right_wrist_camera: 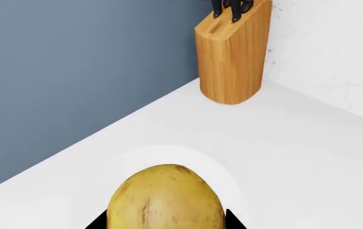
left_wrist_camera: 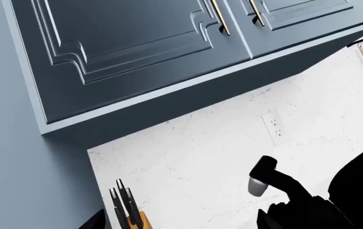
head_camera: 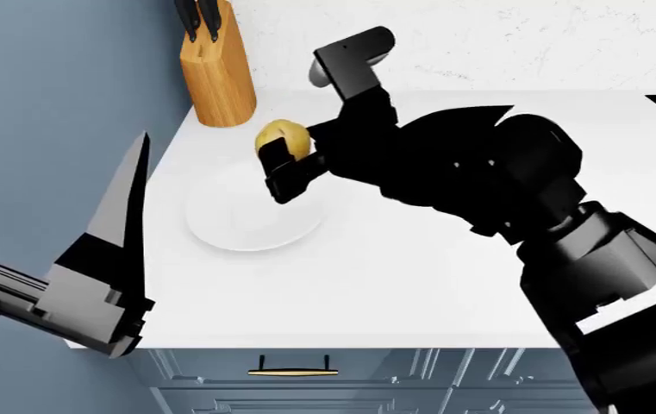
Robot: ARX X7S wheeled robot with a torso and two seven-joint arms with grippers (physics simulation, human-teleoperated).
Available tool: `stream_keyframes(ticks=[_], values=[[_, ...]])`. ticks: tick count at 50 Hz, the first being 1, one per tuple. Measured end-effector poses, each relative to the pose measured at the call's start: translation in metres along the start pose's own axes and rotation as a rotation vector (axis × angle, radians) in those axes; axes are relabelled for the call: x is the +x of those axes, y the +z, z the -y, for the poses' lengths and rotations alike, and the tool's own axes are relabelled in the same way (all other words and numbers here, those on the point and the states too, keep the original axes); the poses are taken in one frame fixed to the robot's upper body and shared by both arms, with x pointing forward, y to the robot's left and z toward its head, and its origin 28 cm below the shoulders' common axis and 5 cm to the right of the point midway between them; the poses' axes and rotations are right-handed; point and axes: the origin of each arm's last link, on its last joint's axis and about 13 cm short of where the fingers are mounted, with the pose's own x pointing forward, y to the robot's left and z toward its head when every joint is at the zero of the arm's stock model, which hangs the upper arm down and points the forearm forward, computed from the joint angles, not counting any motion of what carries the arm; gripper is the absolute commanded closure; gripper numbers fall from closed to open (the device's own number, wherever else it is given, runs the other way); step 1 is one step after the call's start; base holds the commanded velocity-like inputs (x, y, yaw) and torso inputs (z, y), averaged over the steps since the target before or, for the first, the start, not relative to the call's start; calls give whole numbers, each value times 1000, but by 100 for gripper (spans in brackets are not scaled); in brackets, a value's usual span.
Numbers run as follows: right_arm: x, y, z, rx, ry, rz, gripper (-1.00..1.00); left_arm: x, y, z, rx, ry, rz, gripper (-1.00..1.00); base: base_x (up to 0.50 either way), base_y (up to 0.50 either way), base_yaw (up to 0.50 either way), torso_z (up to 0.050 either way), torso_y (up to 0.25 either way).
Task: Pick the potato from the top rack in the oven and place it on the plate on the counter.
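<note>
The right gripper [head_camera: 285, 164] has its fingers clamped on the potato [head_camera: 280, 136], holding it above the far rim of the plate [head_camera: 235, 226]. The plate lies near the counter's [head_camera: 420, 285] left edge, with bare white worktop between it and the front edge. A wooden knife block [head_camera: 218, 69] stands in the far left corner, near the potato. The left gripper [head_camera: 127, 216] hangs off the front left corner, fingers apart.

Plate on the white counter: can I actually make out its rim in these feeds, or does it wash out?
Head view: plate shows only by a faint grey rim shadow on the counter. Right wrist view: paler still, a soft arc behind the sharp potato. Left wrist view: plate not in frame.
</note>
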Motion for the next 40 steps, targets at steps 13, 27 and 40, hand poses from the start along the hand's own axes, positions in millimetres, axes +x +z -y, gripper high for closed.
stream_keyframes(ticks=[13, 27, 40], values=[[7, -3, 1, -1, 9, -62, 100, 0, 0, 0, 0, 1, -2, -100, 0, 0, 0, 0, 0], [15, -2, 2, 22, 24, -94, 100, -2, -2, 0, 1, 4, -5, -100, 0, 0, 0, 0, 0], [23, 0, 2, 51, 32, -110, 100, -2, -2, -1, 2, 8, -5, -100, 0, 0, 0, 0, 0]])
